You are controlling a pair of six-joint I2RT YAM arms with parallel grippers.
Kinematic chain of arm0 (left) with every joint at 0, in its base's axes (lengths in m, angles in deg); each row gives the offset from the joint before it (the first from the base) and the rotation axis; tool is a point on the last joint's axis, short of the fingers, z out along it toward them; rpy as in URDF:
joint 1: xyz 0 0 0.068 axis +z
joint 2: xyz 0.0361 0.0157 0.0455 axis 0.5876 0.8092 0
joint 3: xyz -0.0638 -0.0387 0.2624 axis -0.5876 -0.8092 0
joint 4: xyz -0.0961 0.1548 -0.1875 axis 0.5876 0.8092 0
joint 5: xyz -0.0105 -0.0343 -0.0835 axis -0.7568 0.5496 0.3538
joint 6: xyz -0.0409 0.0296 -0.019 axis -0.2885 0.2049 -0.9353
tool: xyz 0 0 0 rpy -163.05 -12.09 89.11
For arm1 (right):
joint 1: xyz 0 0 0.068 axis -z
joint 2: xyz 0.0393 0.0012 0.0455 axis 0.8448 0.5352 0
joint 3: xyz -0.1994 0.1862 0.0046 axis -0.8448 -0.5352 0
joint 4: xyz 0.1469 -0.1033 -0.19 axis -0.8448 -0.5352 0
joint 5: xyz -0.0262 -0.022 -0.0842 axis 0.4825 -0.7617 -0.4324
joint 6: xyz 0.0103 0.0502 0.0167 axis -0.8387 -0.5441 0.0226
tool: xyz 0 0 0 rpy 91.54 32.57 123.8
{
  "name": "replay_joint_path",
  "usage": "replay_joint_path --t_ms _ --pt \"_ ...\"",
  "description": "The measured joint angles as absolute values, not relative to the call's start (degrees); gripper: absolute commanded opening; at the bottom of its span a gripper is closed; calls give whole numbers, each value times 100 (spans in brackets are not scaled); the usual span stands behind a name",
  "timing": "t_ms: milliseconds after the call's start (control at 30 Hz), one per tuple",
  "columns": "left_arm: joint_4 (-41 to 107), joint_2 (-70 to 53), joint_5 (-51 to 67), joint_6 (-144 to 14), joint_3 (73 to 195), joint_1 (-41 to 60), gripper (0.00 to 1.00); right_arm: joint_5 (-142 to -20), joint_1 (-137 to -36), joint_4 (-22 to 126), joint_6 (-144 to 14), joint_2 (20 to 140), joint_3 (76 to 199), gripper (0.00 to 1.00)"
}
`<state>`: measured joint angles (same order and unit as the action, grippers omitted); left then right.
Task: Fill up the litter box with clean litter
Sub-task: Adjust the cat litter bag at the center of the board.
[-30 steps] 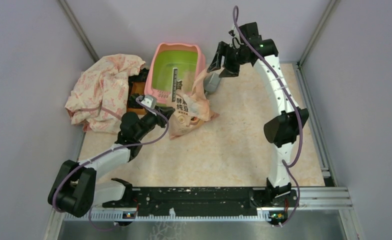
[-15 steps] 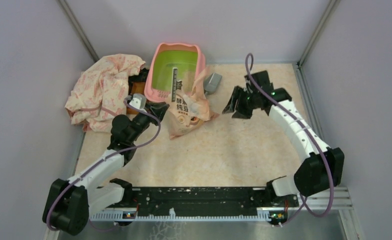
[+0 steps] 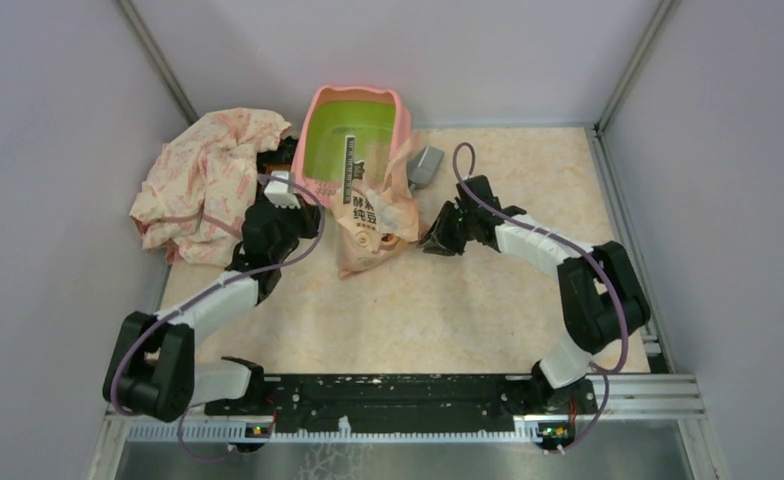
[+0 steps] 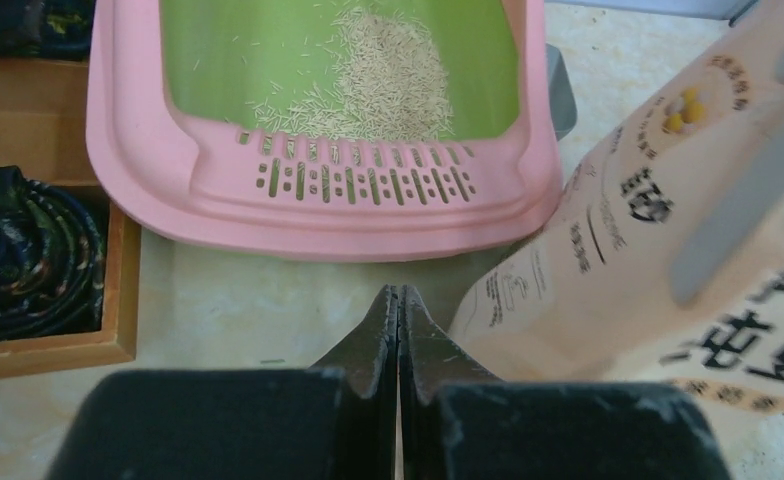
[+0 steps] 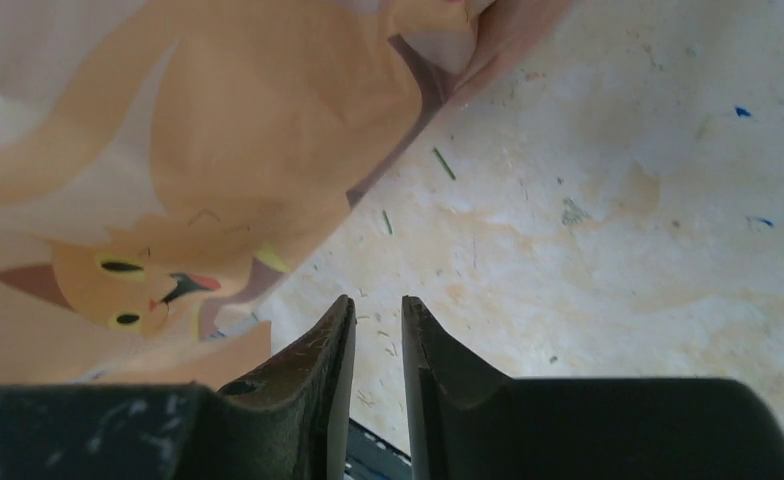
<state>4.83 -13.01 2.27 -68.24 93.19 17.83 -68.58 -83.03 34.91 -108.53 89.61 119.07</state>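
Plain pale lilac-grey walls (image 3: 48, 150) close the left, far and right sides, with metal posts (image 3: 158, 60) in the far corners. The evenly lit tabletop (image 3: 448, 300) is marbled cream-peach, and a black rail (image 3: 398, 395) runs along its near edge.

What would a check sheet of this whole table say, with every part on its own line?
Surface: table beige and marbled, few stray specks.
Job's things: box holds a small pile of litter; bag against its near rim.
Clutter: cloth, grey scoop, wooden tray of dark fabric.
Grippers: left gripper shut, empty; right gripper narrowly open, empty, beside the bag.
Cables: purple cables looping along both arms.
Surroundings: grey walls, metal rail.
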Motion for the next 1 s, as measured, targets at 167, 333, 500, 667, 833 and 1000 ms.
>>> replay_joint_path --t_ms 167,333,500,667,833,1000 --pt "349 -374 395 -6931 9761 1814 0 -6731 -8305 4455 -11461 9649 11833 24" --pt "-180 435 961 -7139 9737 1796 0 -6571 -8316 5056 -11907 10169 11711 26" --pt "-713 804 1265 -7294 9514 1657 0 -6412 -8316 5285 -12086 10499 11802 28" --pt "-1301 959 1245 -7307 9289 1480 0 -6217 -8297 5036 -12023 10816 12218 28" --pt "-1902 1038 1154 -7395 9040 1281 0 -6167 -8196 4770 -11891 10858 12375 29" --pt "-2328 1051 1053 -7565 8812 920 0 -6126 -8013 4282 -11609 10943 12703 30"
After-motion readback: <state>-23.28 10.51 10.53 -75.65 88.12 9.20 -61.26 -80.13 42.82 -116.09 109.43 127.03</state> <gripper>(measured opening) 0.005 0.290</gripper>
